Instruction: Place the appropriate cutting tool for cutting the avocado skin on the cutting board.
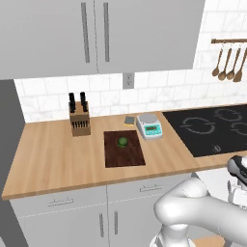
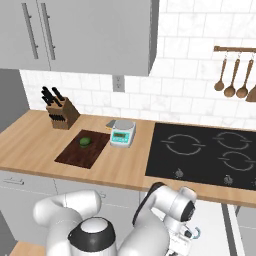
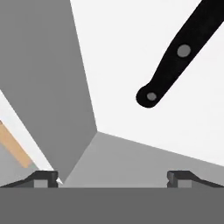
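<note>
Two dark claw (image 3: 113, 177) tips stand wide apart in the hand view, holding nothing, with a black knife handle (image 3: 175, 59) beyond them. Farther off, the avocado (image 1: 123, 141) lies on the cutting board (image 1: 124, 155) on the counter (image 1: 53, 159), knife block (image 1: 79, 121) behind.

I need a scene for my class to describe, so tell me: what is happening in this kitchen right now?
A white robot arm is folded low in front of the counter, its gripper open and holding nothing. The hand view shows a black knife handle ahead of it. On the counter, the avocado sits on the cutting board, with a knife block to its left and a kitchen scale to its right. No knife is on the board yet.
</note>
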Controlling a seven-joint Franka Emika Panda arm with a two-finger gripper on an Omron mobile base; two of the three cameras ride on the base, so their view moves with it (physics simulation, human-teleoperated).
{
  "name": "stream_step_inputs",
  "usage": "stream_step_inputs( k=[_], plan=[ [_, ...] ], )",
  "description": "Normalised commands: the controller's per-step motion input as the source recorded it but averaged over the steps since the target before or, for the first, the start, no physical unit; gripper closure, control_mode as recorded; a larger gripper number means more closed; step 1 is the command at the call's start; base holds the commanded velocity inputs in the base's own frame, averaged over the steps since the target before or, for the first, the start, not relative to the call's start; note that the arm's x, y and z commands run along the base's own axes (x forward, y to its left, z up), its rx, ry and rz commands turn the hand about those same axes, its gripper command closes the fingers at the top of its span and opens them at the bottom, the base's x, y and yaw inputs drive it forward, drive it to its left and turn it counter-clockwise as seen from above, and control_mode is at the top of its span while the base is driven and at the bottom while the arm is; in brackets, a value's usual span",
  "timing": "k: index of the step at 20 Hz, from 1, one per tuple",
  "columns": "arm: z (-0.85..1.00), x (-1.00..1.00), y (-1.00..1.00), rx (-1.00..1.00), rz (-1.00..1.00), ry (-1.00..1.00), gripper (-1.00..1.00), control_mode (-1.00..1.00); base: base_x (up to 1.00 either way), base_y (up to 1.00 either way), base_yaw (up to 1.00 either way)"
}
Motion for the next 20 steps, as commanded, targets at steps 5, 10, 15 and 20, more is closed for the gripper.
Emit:
stream_step_inputs(
  k=[5,10,15,20],
  plan=[
    [-0.21,0.29,-0.12,-0.07,-0.19,-0.01,-1.0,-1.0,0.0,0.0,0.0],
    [-0.33,0.24,-0.13,-0.14,-0.18,0.0,-1.0,-1.0,0.0,0.0,0.0],
    [-0.33,0.3,-0.07,-0.17,-0.15,0.0,-1.0,-1.0,0.0,0.0,0.0],
    [-0.37,0.23,0.0,-0.18,-0.05,0.0,-1.0,-1.0,0.0,0.0,0.0]
  ],
)
